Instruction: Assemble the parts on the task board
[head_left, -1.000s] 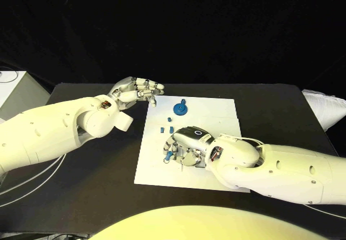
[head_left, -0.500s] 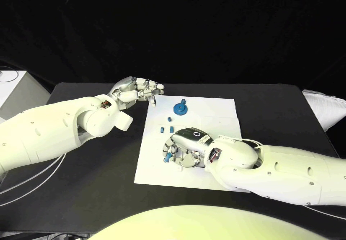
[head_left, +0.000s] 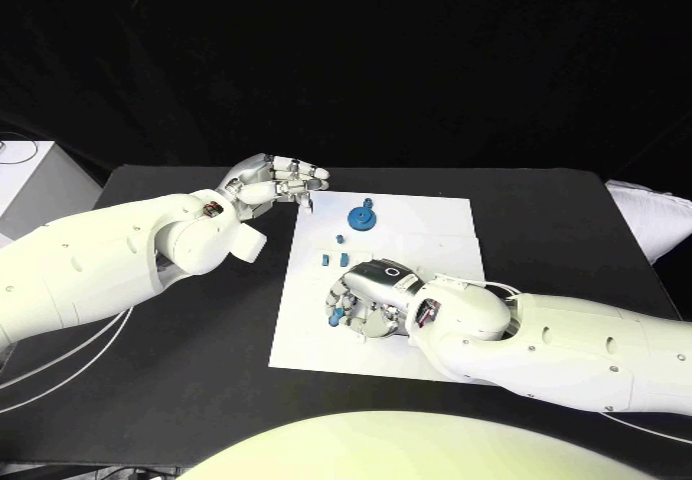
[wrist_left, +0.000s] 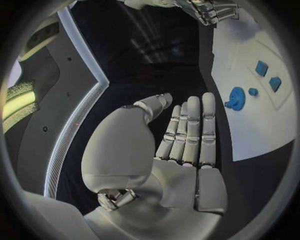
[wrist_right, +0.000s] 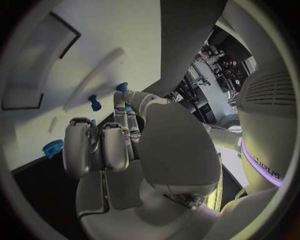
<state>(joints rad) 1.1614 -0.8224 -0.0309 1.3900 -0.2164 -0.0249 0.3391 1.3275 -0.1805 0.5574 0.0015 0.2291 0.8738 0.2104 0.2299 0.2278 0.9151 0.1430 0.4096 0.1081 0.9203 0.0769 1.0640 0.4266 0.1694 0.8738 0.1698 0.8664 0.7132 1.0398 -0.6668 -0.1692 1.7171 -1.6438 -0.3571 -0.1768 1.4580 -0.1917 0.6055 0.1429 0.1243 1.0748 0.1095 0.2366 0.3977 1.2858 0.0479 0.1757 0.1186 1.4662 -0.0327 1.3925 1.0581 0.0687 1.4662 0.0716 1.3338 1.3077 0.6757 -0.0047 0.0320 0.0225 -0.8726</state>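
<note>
Assembly in its early phase: the right hand (head_left: 371, 293) is lowered over the near-left part of the task board (head_left: 433, 225), fingers curled around a small blue part (head_left: 336, 317), though whether it is actually gripped cannot be told. The left hand (head_left: 271, 183) hangs beside the board's far-left corner, fingers extended together and holding nothing. The blue gear (head_left: 361, 216) and two small blue blocks (head_left: 333, 260) lie loose on the board, apparently not yet fitted
</note>
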